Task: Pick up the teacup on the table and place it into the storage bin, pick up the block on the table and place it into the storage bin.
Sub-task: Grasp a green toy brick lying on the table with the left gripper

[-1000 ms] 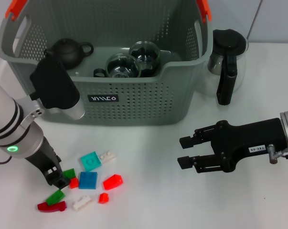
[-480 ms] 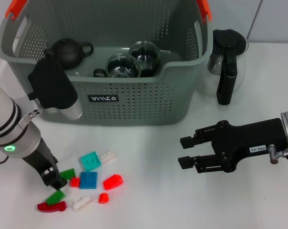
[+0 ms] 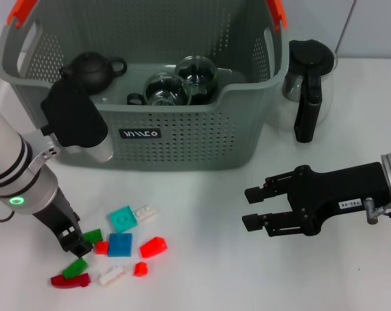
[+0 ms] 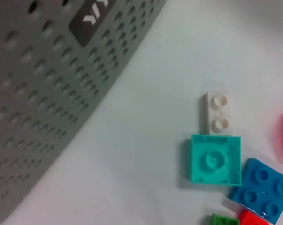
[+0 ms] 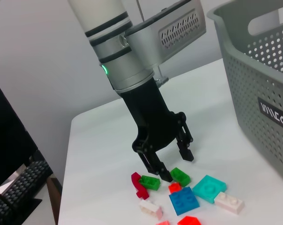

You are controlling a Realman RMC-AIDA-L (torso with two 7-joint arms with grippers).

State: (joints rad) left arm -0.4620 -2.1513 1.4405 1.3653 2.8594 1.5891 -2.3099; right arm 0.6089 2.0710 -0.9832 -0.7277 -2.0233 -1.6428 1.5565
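Note:
The grey storage bin (image 3: 182,139) stands at the back, and its wall (image 4: 47,93) fills the upper left of the left wrist view. Two glass teacups (image 3: 166,91) and a black teapot (image 3: 91,70) lie inside it. Small blocks are scattered on the table in front: teal (image 3: 122,218), blue (image 3: 119,244), red (image 3: 153,247), green (image 3: 92,236). My left gripper (image 3: 77,243) is low over the pile's left side. The right wrist view shows this left gripper (image 5: 176,167) open, its fingertips straddling a green block (image 5: 180,176). My right gripper (image 3: 253,207) hovers open at the right, holding nothing.
A glass kettle with a black handle (image 3: 307,84) stands right of the bin. More blocks lie around the left gripper: white (image 3: 146,211), a second green (image 3: 74,267), dark red (image 3: 70,280). The left wrist view shows the teal block (image 4: 212,159) and a white block (image 4: 217,117).
The left gripper wobbled slightly left and back beside the green block. The blocks and the right arm have not moved.

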